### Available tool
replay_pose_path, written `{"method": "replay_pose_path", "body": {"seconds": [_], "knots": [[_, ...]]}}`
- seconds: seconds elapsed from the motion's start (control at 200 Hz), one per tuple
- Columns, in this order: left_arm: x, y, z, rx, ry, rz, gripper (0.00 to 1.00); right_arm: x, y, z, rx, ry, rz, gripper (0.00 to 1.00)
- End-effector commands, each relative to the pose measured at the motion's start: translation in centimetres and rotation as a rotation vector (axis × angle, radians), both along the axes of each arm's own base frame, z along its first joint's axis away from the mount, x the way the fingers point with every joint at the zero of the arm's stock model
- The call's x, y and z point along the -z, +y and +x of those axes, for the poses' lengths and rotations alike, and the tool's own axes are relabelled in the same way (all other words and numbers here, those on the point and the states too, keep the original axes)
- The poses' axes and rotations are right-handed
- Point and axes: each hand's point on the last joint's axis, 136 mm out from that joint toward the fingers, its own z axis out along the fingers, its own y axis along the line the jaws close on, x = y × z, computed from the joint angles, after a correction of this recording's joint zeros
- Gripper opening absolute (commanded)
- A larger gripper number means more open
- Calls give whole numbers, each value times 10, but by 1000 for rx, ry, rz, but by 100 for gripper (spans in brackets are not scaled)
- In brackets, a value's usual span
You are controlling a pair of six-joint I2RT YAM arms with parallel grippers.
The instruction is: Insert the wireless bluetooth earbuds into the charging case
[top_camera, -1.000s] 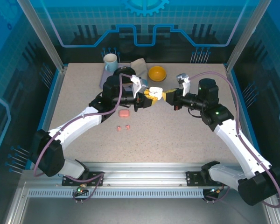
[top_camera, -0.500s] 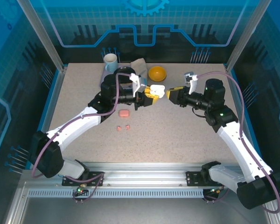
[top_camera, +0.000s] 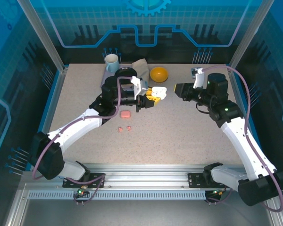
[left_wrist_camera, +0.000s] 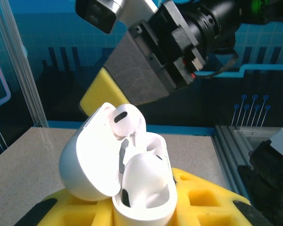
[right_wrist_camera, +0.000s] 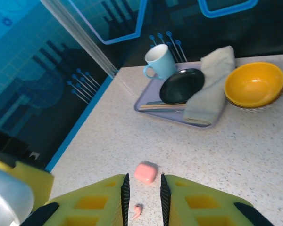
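Left claw (top_camera: 153,93): clamped on white pebble-shaped plastic charging case (left_wrist_camera: 85,165), lid open
Right claw (top_camera: 178,89): narrowly parted, empty
White stemmed earbud (left_wrist_camera: 124,117): upright in case

The top camera looks down from behind my bases over the whole desk (top_camera: 179,136). My left wrist camera closely faces my right arm (left_wrist_camera: 212,23); right wrist and top cameras share the tray (right_wrist_camera: 167,114).

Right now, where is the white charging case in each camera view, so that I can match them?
Top external: the white charging case is near the centre, just below the yellow bowl.
Left wrist: lower centre, its lid open.
Right wrist: likely the blurred white shape at bottom left.
Shared landmark: the left gripper's yellow fingers holding it.
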Motion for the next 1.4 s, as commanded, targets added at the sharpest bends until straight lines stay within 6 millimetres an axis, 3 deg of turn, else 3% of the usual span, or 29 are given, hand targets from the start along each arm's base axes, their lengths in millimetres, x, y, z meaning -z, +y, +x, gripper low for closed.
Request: {"method": "replay_pose_path", "body": {"seconds": [0.0,0.2,0.4,0.455,0.635,0.755,0.96,1.095,1.396], "knots": [[-17,-1,-14,52,-111,-35,0,3,-10,9,55,39,-24,26],[-17,-4,-12,65,-113,-33,0,-6,13,15,-31,37,-2,25],[-12,-7,-7,63,-100,-26,0,-35,47,-19,-196,-63,9,24],[-13,-7,-7,63,-101,-25,0,-35,42,-23,-178,-64,-3,24],[-11,-8,-6,62,-94,-22,0,-11,2,-4,16,11,-12,25],[-11,-7,-7,60,-89,-20,0,-8,-6,-2,51,21,-2,26],[-8,-7,-2,40,-78,-13,0,-30,7,-17,-30,-27,44,28],[-4,-9,3,24,-66,-6,0,-48,18,-37,-86,-61,67,39],[0,-11,9,11,-50,2,0,-69,44,-62,-186,-39,168,48]]}}
